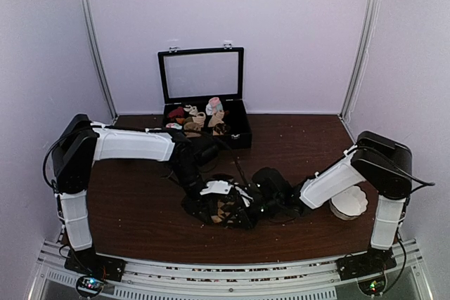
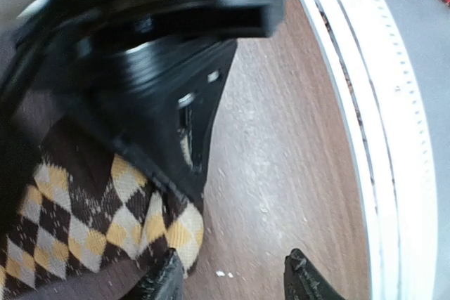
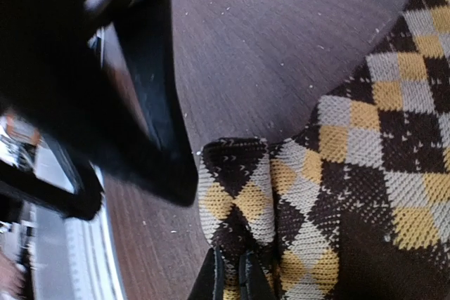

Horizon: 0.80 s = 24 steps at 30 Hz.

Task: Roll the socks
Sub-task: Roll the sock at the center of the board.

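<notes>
Right wrist: right claw pinched on socks; left claw parted, empty, beside socks.

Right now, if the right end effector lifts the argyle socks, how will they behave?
Probably floppy: the argyle socks bunch into folds where the right end effector pinches them, so loose length would likely droop. The coarse knit looks grippy, so slipping seems unlikely. Being soft fabric, they likely won't roll or break.
</notes>
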Each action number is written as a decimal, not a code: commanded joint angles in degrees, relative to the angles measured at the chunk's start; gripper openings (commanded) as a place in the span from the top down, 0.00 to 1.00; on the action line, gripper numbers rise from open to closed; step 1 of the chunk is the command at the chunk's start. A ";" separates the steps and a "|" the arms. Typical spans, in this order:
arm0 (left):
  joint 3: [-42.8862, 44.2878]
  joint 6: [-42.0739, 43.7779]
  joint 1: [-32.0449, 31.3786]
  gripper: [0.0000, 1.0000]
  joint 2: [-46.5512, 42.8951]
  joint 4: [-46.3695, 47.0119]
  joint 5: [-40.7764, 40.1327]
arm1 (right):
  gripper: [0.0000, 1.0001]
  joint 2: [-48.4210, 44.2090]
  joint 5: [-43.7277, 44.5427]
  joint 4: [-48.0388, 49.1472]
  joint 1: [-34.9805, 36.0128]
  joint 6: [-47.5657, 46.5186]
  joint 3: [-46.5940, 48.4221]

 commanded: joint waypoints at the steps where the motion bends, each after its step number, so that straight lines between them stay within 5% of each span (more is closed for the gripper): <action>1: -1.75 1.68 -2.66 0.48 0.58 7.55 -6.02 | 1.00 6.08 -5.86 -1.36 -2.62 14.25 -4.01; 7: -1.60 2.17 -3.38 0.48 2.52 10.40 -12.04 | 1.00 8.86 -9.13 4.60 -5.09 21.08 -5.54; 19: -1.45 0.17 -3.71 0.61 4.60 12.91 -15.64 | 1.00 9.09 -9.60 0.37 -5.38 20.64 -3.51; 24: -0.77 1.74 -3.91 0.82 5.36 9.47 -13.27 | 1.00 7.83 -9.24 0.74 -5.59 21.05 -3.62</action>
